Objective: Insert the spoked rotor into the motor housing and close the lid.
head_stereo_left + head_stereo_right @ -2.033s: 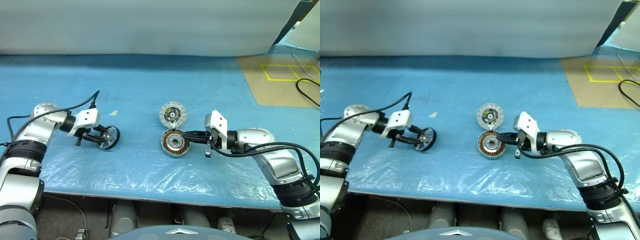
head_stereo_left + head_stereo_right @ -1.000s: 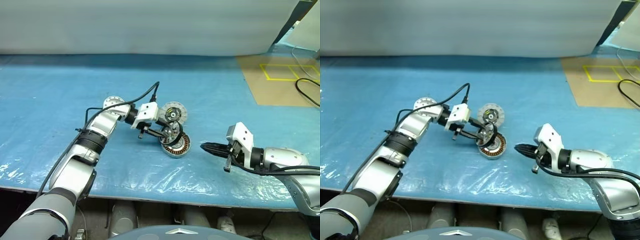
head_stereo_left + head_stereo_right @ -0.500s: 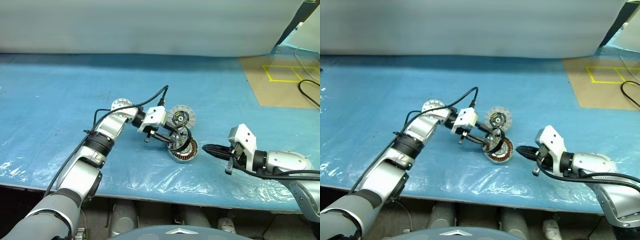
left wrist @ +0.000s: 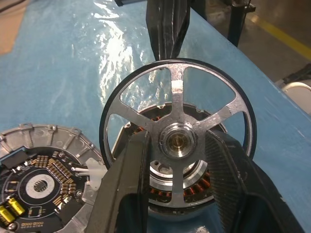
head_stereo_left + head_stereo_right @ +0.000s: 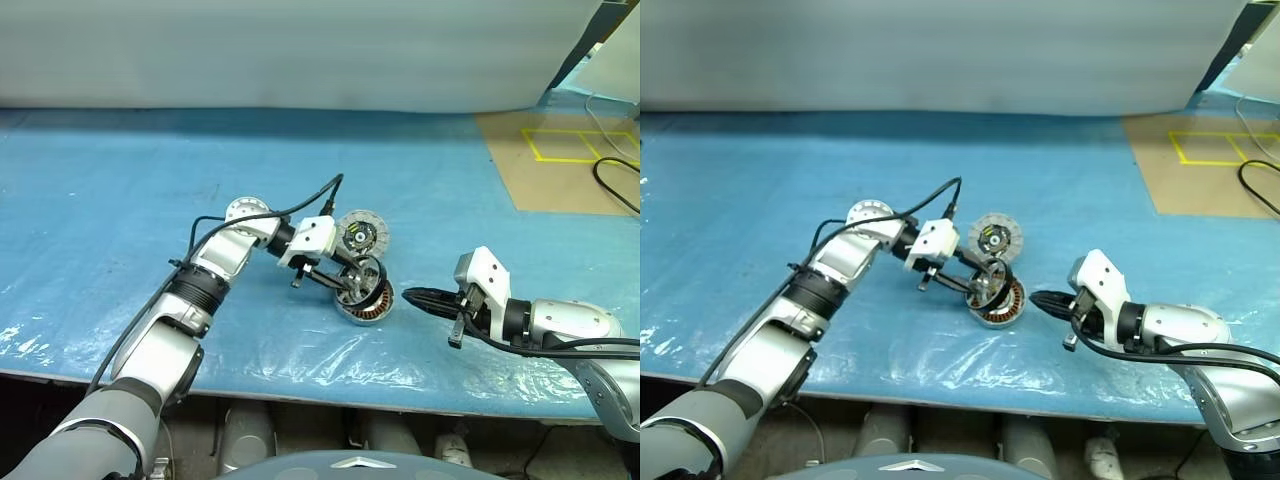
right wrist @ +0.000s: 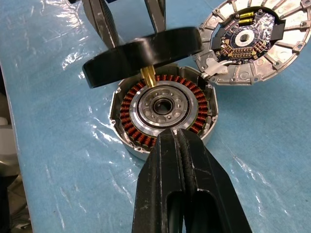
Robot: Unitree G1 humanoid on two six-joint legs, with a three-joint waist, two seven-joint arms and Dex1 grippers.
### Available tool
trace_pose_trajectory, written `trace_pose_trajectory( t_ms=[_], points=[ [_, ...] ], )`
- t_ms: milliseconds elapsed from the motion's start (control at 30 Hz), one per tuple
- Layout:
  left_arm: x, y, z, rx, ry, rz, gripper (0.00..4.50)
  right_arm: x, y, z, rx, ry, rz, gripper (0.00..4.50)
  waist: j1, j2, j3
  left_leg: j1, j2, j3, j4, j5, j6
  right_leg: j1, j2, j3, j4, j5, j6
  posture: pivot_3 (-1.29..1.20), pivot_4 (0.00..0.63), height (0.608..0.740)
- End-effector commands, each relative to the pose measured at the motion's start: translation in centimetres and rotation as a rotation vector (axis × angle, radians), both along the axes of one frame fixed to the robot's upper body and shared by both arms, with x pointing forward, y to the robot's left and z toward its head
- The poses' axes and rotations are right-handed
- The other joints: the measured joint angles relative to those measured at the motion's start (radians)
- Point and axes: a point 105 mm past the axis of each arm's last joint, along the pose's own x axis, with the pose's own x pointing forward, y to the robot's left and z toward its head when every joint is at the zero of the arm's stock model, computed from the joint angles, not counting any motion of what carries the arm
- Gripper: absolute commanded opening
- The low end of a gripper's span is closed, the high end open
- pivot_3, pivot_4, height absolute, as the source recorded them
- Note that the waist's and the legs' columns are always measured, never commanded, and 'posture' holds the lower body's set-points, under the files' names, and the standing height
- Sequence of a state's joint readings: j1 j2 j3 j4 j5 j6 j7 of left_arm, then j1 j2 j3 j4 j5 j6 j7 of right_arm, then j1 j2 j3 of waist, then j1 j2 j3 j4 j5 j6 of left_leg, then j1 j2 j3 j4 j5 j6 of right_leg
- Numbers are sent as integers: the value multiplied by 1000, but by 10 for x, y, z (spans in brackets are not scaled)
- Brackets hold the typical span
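Blue plastic sheeting (image 5: 120, 190) covered the counter, wrinkled and shiny near the front edge. On it sat the motor housing (image 6: 163, 109), a round silver-grey casing with a ring of copper-brown windings around a central hole. Just behind it and touching its rim lay the lid (image 6: 252, 41), its circuit face up, with a segmented pale rim, a dark centre and a yellow part. The left tool (image 5: 362, 281) was clamped on the spoked rotor (image 4: 177, 131), one finger (image 4: 124, 184) on each side of the hub, and it held the rotor just above the housing, tilted, with a short brass shaft pointing down toward the central hole. In the left wrist view the silver spokes and the thin black rim stood in front of the windings. The rotor was not yet seated in the housing. The right tool (image 5: 1038, 299) had its two black fingers pressed together with nothing between them; it pointed at the near side of the housing from the right, its tips close to the casing without clearly touching it. A brown patch with yellow tape lines (image 5: 560, 145) lay on the counter's far right corner.
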State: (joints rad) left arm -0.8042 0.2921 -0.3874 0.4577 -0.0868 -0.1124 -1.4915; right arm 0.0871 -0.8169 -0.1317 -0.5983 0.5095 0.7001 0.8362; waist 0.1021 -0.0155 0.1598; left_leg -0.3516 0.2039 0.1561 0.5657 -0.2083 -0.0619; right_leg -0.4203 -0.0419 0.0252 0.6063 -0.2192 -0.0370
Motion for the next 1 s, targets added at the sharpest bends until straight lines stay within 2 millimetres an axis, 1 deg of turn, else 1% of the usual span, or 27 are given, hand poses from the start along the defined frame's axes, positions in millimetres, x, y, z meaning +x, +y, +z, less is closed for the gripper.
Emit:
trace_pose_trajectory(
  t_ms=[33,267,600,900,1000],
  points=[
    [1,1,2,13,-44,-11,1341,-1,2,5,-10,-27,13,0,0,0,0,0,0,0,0,0,0,0,0,0,0,0,0,0,150,740],
    [6,-2,-1,22,-74,7,1341,0,1,5,-9,-30,2,0,-1,0,0,0,0,0,0,0,0,0,0,0,0,0,0,0,150,740],
    [7,-2,-3,25,-124,-15,1341,0,1,1,-12,-29,-10,0,-1,0,0,0,0,0,0,0,0,0,0,0,0,0,0,0,150,740],
    [13,-2,2,1,-152,12,1341,1,4,0,-8,-27,-9,0,-1,0,0,0,0,0,0,0,0,0,0,0,0,0,0,0,150,740],
    [10,-1,1,3,-158,-9,1341,2,4,0,-8,-27,-7,0,-1,0,0,0,0,0,0,0,0,0,0,0,0,0,0,0,150,740]
  ],
)
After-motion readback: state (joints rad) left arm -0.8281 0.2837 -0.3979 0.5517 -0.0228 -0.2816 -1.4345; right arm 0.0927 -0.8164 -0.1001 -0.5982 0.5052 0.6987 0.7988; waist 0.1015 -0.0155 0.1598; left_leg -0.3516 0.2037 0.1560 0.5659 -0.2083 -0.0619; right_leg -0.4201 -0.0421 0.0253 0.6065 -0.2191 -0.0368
